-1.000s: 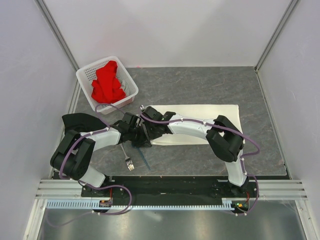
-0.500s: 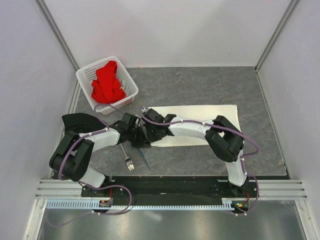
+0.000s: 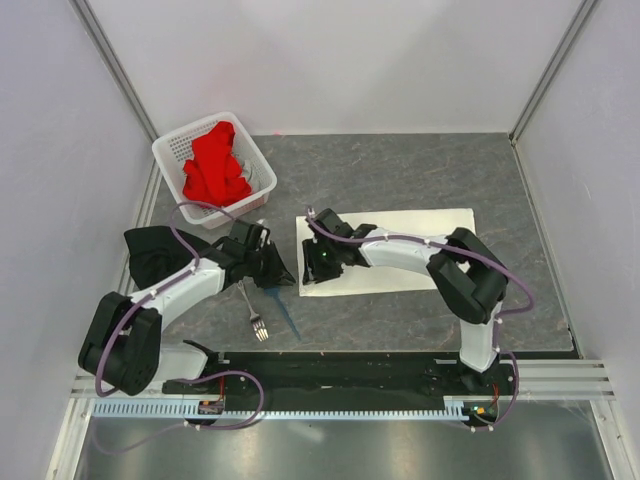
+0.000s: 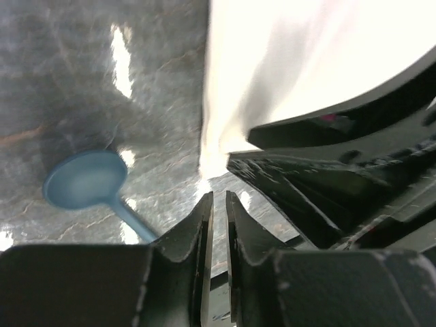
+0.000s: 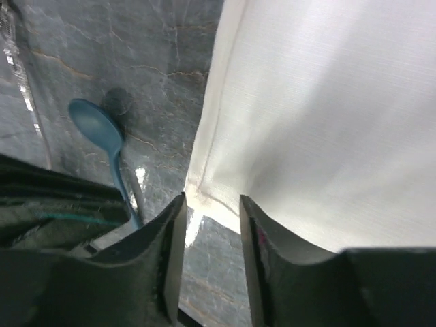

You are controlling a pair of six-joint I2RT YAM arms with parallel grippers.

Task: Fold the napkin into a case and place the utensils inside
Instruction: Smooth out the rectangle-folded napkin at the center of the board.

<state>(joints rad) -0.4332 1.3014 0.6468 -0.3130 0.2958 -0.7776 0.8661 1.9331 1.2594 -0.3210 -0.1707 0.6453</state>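
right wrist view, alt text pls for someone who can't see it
The right gripper, fingers apart and holding nothing, hovers at the corner of the cream-white napkin spread on the grey marbled table. A blue spoon lies on the table left of the cloth.

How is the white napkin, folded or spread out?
Folded: the napkin lies as a flat strip, layered along its left edge.

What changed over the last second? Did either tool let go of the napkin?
Both tools, bunched at the near left corner of the napkin before, have parted and let go. The left tool drew back leftward, jaws barely apart and empty. The right tool opened and hovers over that corner. Napkin, fork, spoon and basket lie as before.
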